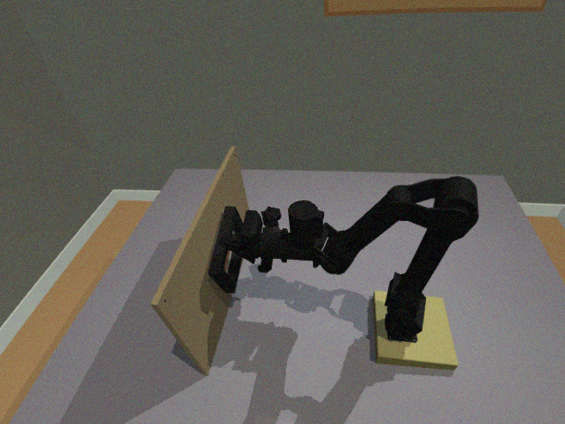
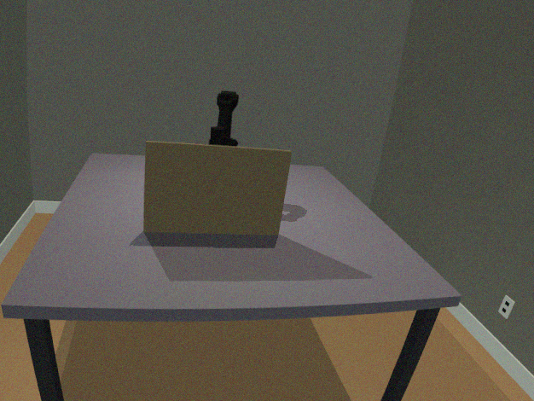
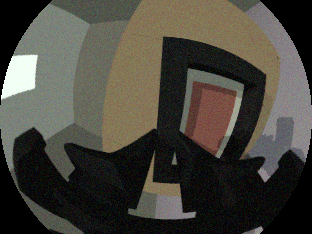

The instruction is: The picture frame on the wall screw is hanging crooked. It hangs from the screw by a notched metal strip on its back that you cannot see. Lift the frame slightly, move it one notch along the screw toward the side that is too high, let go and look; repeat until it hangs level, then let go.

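Note:
A tan wall board stands upright on the purple table. A black picture frame with a red picture hangs on the board's arm-facing side. In the wrist view it looks slightly skewed against the board's edges. My gripper reaches level to the frame and is shut on its nearest edge. From the exterior view the board hides the frame and gripper; only the arm's top shows. The screw and notched strip are hidden.
The arm's base stands on a yellow pad at the right of the table. The board stands on the left half. The table's edges drop to an orange floor, and grey walls surround the room.

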Controlling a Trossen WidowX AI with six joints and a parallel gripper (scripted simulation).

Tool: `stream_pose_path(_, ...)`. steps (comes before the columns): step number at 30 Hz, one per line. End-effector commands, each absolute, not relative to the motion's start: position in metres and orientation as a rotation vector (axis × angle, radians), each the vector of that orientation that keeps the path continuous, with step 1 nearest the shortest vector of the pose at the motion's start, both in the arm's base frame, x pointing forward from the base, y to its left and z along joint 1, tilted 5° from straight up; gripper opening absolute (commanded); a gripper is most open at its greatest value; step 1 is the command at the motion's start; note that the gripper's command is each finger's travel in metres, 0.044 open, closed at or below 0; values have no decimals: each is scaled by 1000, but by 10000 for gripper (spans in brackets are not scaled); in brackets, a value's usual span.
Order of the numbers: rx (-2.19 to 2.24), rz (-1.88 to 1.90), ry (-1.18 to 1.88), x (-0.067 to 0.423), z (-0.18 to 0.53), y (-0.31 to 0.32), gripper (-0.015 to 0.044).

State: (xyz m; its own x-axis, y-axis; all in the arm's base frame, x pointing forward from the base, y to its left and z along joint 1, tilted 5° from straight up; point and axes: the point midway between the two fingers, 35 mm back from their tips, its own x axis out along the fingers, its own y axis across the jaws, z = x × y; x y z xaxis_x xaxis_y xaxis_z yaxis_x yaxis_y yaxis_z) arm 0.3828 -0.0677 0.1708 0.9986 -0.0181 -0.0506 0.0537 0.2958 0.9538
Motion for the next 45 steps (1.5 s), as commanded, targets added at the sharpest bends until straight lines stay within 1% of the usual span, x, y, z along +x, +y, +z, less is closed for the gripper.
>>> stream_pose_path(1, 1271, -43, 29, 383, 172, -68, 0)
stream_pose_path(45, 1271, -43, 29, 383, 174, -72, 0)
